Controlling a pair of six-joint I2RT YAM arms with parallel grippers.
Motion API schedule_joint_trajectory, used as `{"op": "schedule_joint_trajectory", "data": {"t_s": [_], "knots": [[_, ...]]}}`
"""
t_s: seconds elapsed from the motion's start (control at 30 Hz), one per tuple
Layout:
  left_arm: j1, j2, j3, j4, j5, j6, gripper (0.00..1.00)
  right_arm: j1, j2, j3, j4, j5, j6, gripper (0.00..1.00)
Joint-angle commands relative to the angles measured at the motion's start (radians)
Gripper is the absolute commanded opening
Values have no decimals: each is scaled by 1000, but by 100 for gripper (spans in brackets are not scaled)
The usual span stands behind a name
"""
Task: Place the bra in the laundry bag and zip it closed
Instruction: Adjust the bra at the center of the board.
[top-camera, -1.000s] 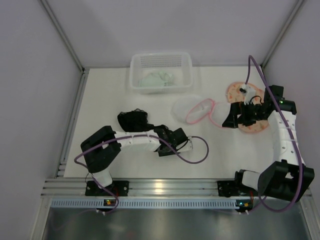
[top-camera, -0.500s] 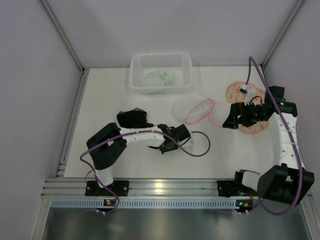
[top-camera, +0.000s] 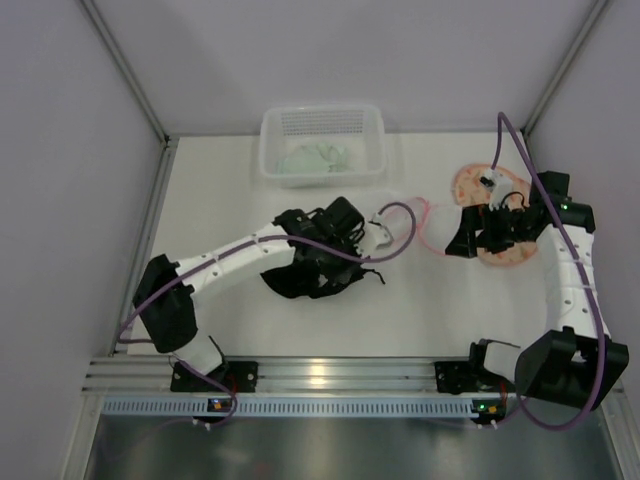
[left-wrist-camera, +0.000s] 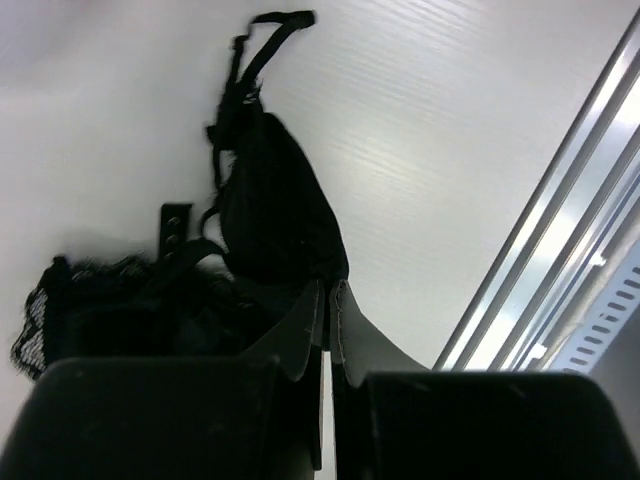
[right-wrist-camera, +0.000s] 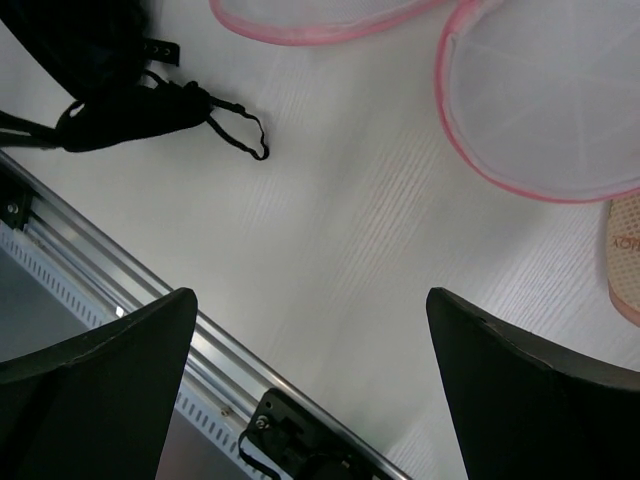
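Note:
The black bra (top-camera: 308, 278) hangs from my left gripper (top-camera: 335, 250), which is shut on its edge over the middle of the table. In the left wrist view the pressed-together fingertips (left-wrist-camera: 328, 300) pinch the bra (left-wrist-camera: 270, 210), and its cup and strap dangle above the tabletop. The white mesh laundry bag (top-camera: 424, 215) with pink trim lies just right of the left wrist, largely hidden by it and its cable. The right wrist view shows the bag (right-wrist-camera: 540, 90) lying open on the table and the bra (right-wrist-camera: 100, 60) at top left. My right gripper (top-camera: 462, 240) is open and empty beside the bag.
A white plastic basket (top-camera: 372, 150) holding pale green cloth (top-camera: 315, 160) stands at the back. Two peach patterned pieces (top-camera: 470, 185) lie under and behind the right arm. The metal rail (top-camera: 320, 375) runs along the near edge.
My left gripper has shut on the bra, lifted it and swung it back and right toward the bag. The right arm has not moved.

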Motion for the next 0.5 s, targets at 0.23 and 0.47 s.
{"op": "schedule_joint_trajectory", "data": {"t_s": [0.23,0.47], "knots": [[353,-270,-171,-2,241,-92,0,11,36,79,-11,-3,-13,99],[626,-383,-418,93,261,-127,0,12,51,94,-30,8,-23,99]]}}
